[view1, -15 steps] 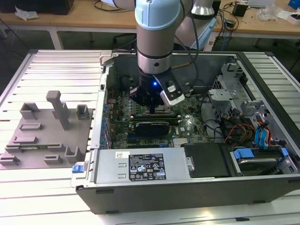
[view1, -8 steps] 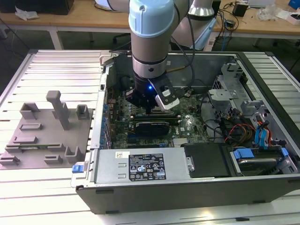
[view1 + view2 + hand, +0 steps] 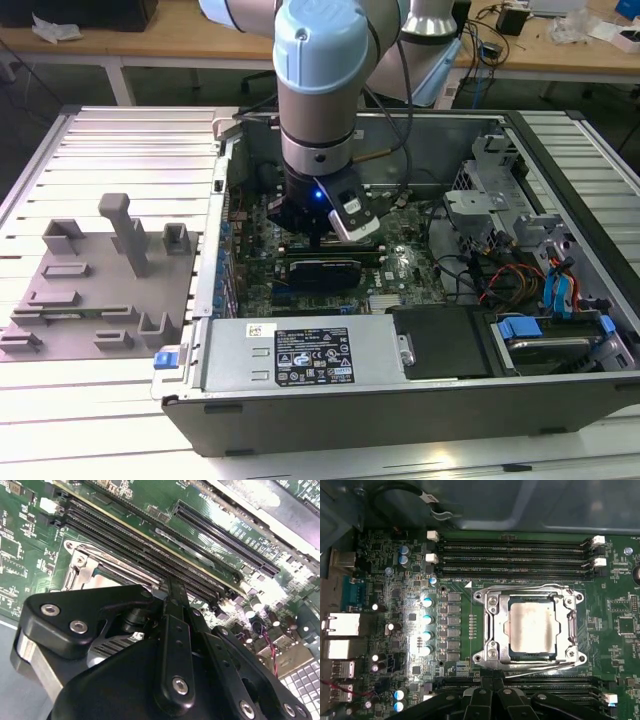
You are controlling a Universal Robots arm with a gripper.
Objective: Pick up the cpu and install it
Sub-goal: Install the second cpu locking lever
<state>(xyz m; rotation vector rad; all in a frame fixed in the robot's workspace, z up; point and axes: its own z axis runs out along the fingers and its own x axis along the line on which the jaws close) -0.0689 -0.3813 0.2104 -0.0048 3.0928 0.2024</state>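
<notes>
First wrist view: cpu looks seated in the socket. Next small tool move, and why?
Probably a short straight lift. The silvery square metal-topped cpu already lies flat inside the dark socket's metal frame, and the black tool sits beside it over the black memory slots, apart from the chip. Rising vertically should avoid clipping slots or frame.

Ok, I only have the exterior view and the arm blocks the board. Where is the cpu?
Observer: In the first wrist view the cpu lies in the socket, silvery top up.
Operator: Is the gripper on it?
Observer: No. The gripper is beside the socket, by the memory slots, apart from the cpu.
Operator: Frame closed?
Observer: The metal frame lies flat around the chip; I cannot tell whether it is latched.
</notes>
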